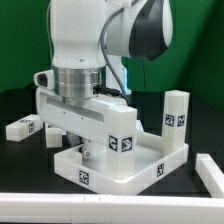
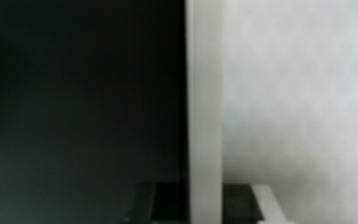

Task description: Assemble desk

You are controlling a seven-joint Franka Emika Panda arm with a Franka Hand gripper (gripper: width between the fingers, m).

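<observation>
My pincer [image 2: 208, 203] is drawn almost fully together. The wrist view is too blurred to show whether anything thin sits between the tips; a flat white face [image 2: 291, 100] with one straight edge against darkness fills half of that view, close in front of me. In the exterior view my hand is low over the tabletop [image 1: 140, 172], which lies flat on the black table [image 1: 20, 160] near the front, open side and raised rim facing up. Its long axis runs on a slant from the exterior view's near left to its far right. One leg [image 1: 176, 112] stands upright at the tabletop's far right corner, long axis vertical. A tagged white leg stands upright at the tray's near corner, in front of my hand. One more leg lies flat on the table, apart from the tabletop: one loose leg [image 1: 20, 127] at the exterior view's left.
</observation>
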